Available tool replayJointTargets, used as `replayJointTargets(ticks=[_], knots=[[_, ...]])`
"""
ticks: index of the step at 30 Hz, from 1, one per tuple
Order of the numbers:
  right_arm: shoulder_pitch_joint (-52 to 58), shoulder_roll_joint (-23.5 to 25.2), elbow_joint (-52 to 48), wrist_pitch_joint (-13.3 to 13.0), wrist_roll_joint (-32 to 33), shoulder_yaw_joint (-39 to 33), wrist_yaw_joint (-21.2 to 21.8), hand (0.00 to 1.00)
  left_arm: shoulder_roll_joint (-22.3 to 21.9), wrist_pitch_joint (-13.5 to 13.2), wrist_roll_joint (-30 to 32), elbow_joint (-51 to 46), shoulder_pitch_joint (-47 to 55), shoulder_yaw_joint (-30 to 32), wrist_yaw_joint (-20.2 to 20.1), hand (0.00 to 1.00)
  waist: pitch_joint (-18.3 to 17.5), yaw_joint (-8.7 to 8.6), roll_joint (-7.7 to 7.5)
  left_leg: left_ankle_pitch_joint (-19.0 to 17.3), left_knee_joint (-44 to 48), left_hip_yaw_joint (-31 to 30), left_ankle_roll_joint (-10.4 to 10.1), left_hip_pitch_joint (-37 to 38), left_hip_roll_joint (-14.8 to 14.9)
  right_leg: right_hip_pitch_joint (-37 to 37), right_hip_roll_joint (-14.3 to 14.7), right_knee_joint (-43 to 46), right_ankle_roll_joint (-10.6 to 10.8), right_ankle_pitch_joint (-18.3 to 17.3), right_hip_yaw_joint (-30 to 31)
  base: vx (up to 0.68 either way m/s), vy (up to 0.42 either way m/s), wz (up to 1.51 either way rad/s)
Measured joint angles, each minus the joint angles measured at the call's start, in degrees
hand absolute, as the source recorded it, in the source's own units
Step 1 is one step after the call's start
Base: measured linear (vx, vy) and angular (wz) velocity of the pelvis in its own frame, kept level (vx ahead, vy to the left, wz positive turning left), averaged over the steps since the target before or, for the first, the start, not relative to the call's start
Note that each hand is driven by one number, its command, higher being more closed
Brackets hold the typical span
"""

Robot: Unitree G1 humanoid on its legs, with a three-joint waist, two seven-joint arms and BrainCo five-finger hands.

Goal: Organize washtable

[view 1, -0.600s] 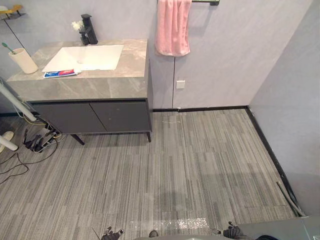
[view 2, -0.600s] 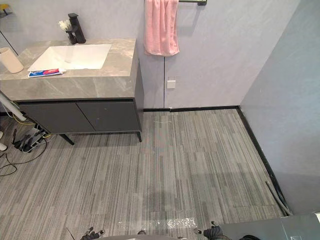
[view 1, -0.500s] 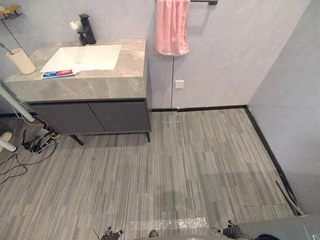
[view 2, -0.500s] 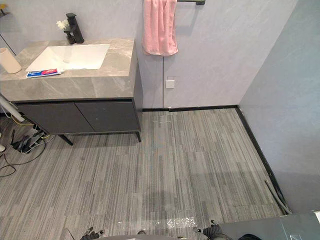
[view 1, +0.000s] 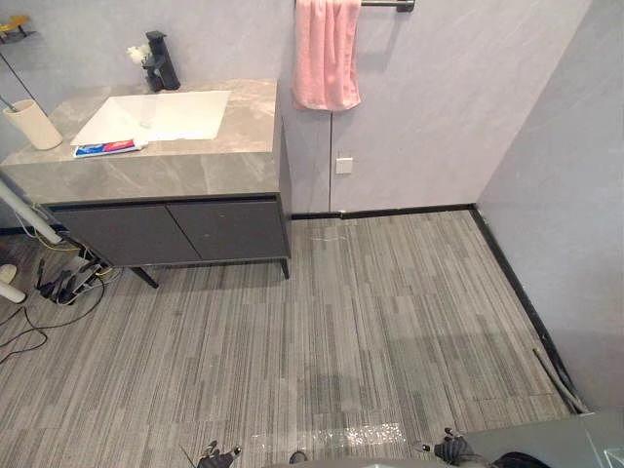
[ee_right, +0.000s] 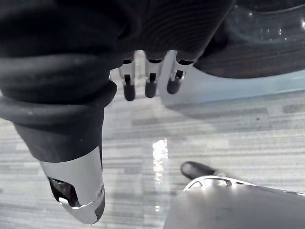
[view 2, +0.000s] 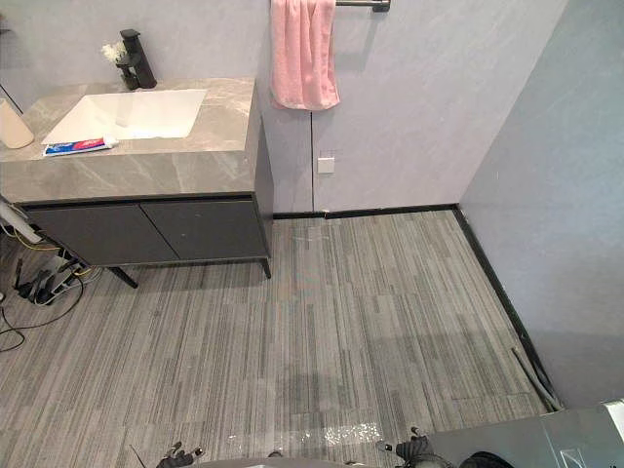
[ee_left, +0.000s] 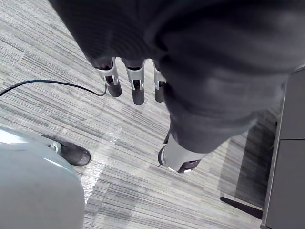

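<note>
Left eye view: the washtable [view 1: 195, 166] stands well apart from the fingers of both hands, far ahead on the left hand's side. A toothpaste tube [view 1: 105, 148] lies flat on its grey stone top, just in front of the white sink [view 1: 156, 115]. Its long axis runs along the counter's front edge and its white cap end points toward the pink towel [view 1: 327, 54]. A cup [view 1: 29, 124] stands upright near the tube's other end; what is in it is too small to tell. A black faucet [view 1: 161, 63] rises behind the basin.

Right eye view: the cup is cut off by the frame edge. A wall socket [view 2: 325, 165] sits below the towel, above a dark baseboard [view 2: 390, 211] and striped grey floor [view 2: 370, 312].

Left wrist view: the left hand [ee_left: 137, 90] hangs with its fingers straight and released, holding nothing (only floor lies past the fingertips). A grey panel [ee_left: 286, 157] beside the thumb is hard to make out.

Right wrist view: the right hand [ee_right: 149, 82] is likewise relaxed and empty. A dark rounded shape [ee_right: 267, 33] beyond the fingers is unclear.
</note>
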Motion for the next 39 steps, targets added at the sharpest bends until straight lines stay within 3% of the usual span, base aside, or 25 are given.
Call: replayJointTargets(ticks=[21,28,30,32,34,36,37,39], knots=[[0.0,-0.1,0.0,0.0,0.1,0.0,0.0,0.00,0.1,-0.1,-0.6,-0.1,0.0,0.0,0.0,0.00,0.7,-0.04,-0.48,0.0,-0.3,0.2,0.0,0.2,0.0,-0.1,0.0,-0.2,0.0,0.0,0.0,0.00,0.000,0.00],[-1.1,0.1,-0.9,0.0,1.2,1.8,0.0,0.00,0.7,-0.2,-4.3,-1.5,-0.5,0.1,0.1,0.00,1.9,0.01,-1.52,-0.6,0.8,0.5,-0.7,-2.2,0.8,-1.1,1.0,-1.7,-1.6,0.5,0.0,0.00,-0.006,-0.01],[-1.6,0.8,-2.4,-0.3,1.9,2.7,-0.1,0.00,1.2,-0.5,-6.3,-2.7,-1.8,0.6,0.1,0.00,4.4,0.24,-2.46,-5.6,9.4,0.4,-1.2,-5.4,2.1,-1.3,1.5,1.3,-4.0,-2.0,-0.5,0.04,-0.074,-0.02],[-1.1,0.4,-4.1,-0.5,2.4,5.9,-0.1,0.00,1.1,-0.7,-8.1,-4.6,-1.7,1.0,0.1,0.00,5.7,1.01,-2.01,-11.3,21.0,0.8,-2.7,-9.4,5.3,-1.1,2.9,4.6,-5.6,-5.8,-2.3,0.03,-0.103,-0.09],[-0.8,0.2,-5.2,-1.4,2.4,9.9,-0.2,0.00,1.5,-1.2,-9.4,-8.6,-2.0,2.6,0.1,0.00,6.6,1.56,-3.10,-11.2,39.2,3.4,-3.4,-17.8,9.3,-0.3,4.9,4.5,-7.0,-6.8,-3.2,0.06,-0.135,0.10],[-1.4,-0.3,-6.1,-1.6,2.4,13.1,-0.2,0.00,1.4,-1.3,-10.5,-11.2,-1.9,3.0,0.1,0.00,8.4,3.15,-3.41,-9.9,53.2,6.9,-2.4,-24.0,13.4,2.5,6.3,4.3,-8.9,-7.7,-2.1,0.16,-0.107,-0.15],[-1.9,-0.2,-6.4,-1.7,2.4,14.2,-0.2,0.00,1.5,-1.3,-10.6,-12.0,-1.8,2.9,0.1,0.00,8.8,3.27,-4.25,-10.3,54.7,6.9,-1.8,-26.9,12.9,3.0,5.9,4.4,-9.5,-9.0,-1.5,0.26,-0.069,-0.28],[-3.3,-0.2,-6.6,-1.7,2.4,14.9,-0.2,0.00,1.2,-1.3,-11.3,-13.0,-1.9,2.7,0.1,0.00,9.3,3.66,-4.55,-10.4,51.8,6.8,-1.6,-30.4,11.1,3.2,5.6,4.3,-9.1,-9.1,-0.3,0.27,-0.025,-0.30]])
